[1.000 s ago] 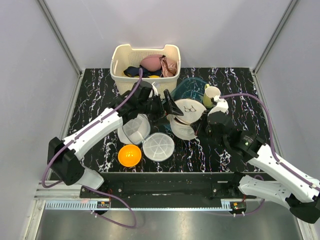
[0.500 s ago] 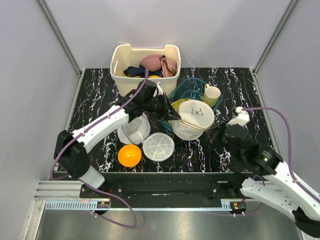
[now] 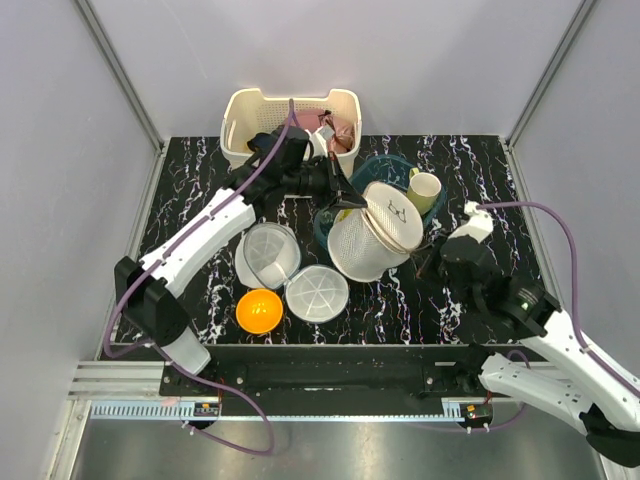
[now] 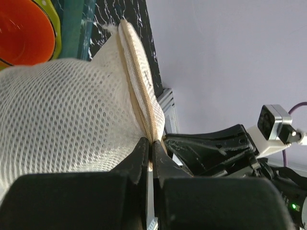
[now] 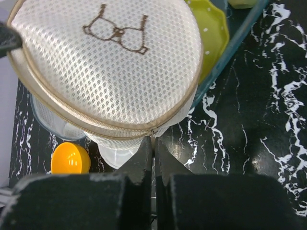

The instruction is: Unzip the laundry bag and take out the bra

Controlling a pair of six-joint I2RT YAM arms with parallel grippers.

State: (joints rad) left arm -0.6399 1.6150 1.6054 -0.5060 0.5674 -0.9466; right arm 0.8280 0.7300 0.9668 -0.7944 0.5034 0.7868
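The table (image 3: 480,170) is a black slab with white veining, enclosed by plain grey walls (image 3: 420,60) on three sides. A cream basket (image 3: 245,115) stands at its far edge. A teal tray (image 3: 395,168) and a pale cup (image 3: 426,188) sit right of centre. Near the front are an orange bowl (image 3: 259,310), a white ribbed dish (image 3: 317,293) and a clear tub (image 3: 268,255).

The laundry bag (image 3: 372,245) is at the table's centre, tilted and held between both arms. The left hand (image 3: 345,203) is clamped on its upper rim. The right hand (image 3: 425,262) is at its lower right rim.

Only the left wrist view shows the zip (image 4: 141,86) running straight into the closed left fingers. The right wrist view shows the glasses-like logo (image 5: 117,28) in full, a yellow-green dish (image 5: 211,33) behind the bag, and the right fingers pressed together on the zip's end tab. The zip is closed, and the mesh hides the bag's contents in every view.
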